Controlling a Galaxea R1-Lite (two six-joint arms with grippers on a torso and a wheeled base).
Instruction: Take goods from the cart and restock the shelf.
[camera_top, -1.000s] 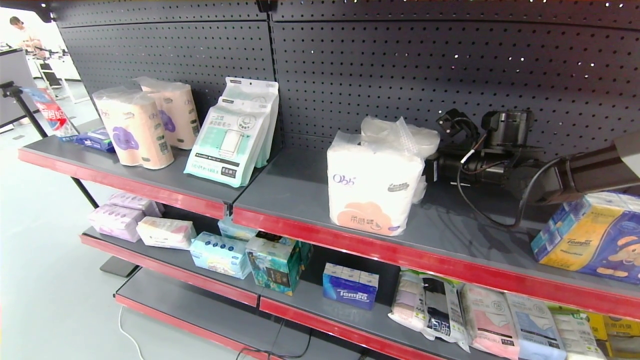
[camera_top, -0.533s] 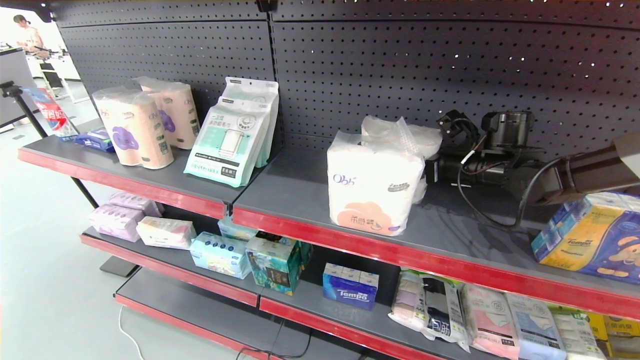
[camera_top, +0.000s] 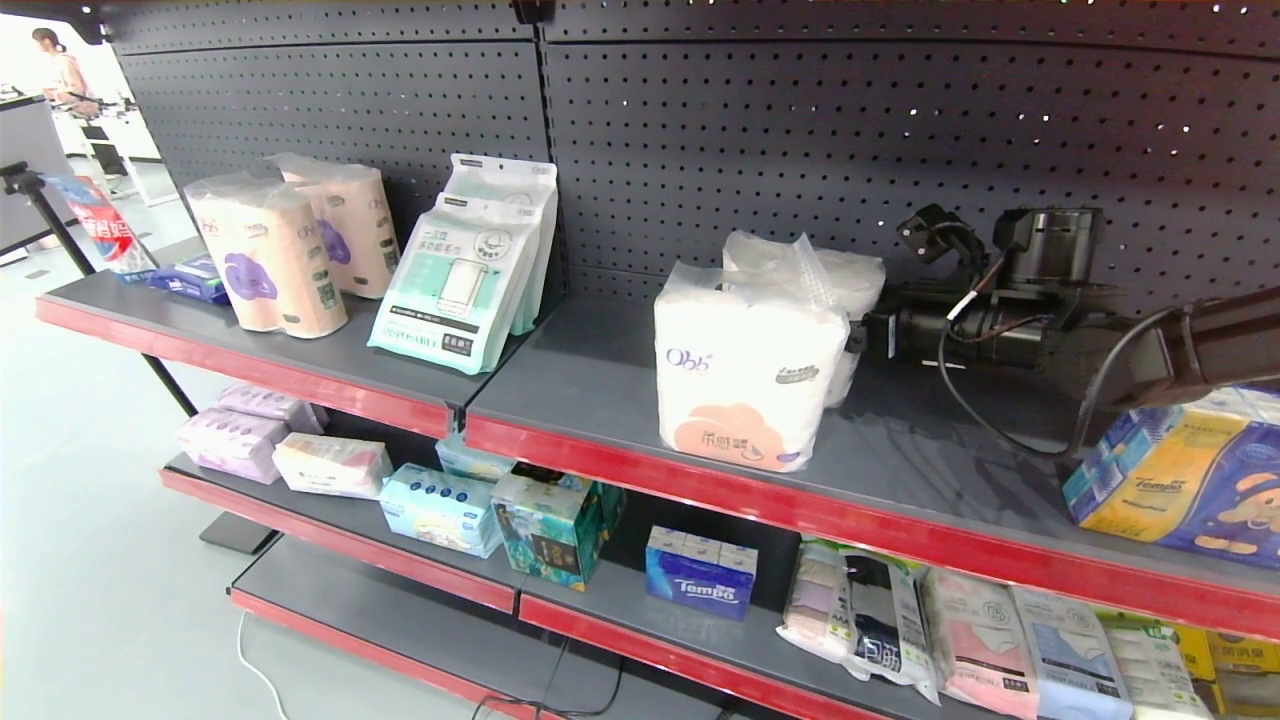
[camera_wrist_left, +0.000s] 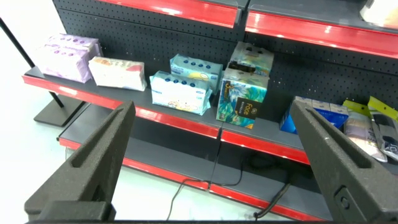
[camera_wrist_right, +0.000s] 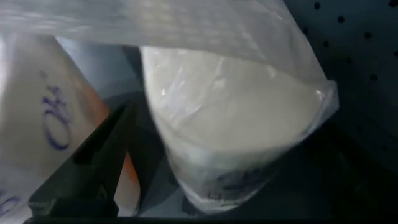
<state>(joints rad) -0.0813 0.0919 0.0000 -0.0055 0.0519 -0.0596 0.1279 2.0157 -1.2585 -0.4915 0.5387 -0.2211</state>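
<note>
Left wrist view gives you the left claw (camera_wrist_left: 211, 112) spread wide and empty, facing the lower shelves beneath the front pack (camera_top: 745, 370), the white tissue bundle at the lip of the top shelf (camera_top: 600, 365). Well left of that pack stand pink rolls (camera_top: 270, 250), then pouches (camera_top: 465, 285) nearer to it; neither is in your way. Just behind the front pack and a little to its right sits the rear pack (camera_top: 845, 275), in a loose clear bag near the pegboard (camera_top: 800, 140). It looks like the item being stocked, and it rests on the shelf. Your right claw (camera_top: 862, 338) is at its right side, fingers (camera_wrist_right: 93, 162) wide, the bag between them rather than pinched, as far as you can judge. So the step is likely letting go and clearing out. Draw the claw straight off to the right, away from the front pack, slowly, so the slack film cannot catch a finger and drag the bundle. Keep the wrist high: the cable (camera_top: 960, 400) loops down toward the shelf. Farther right of the front pack, the blue-and-yellow pack (camera_top: 1170, 485) lies under the forearm and could be knocked off.
</note>
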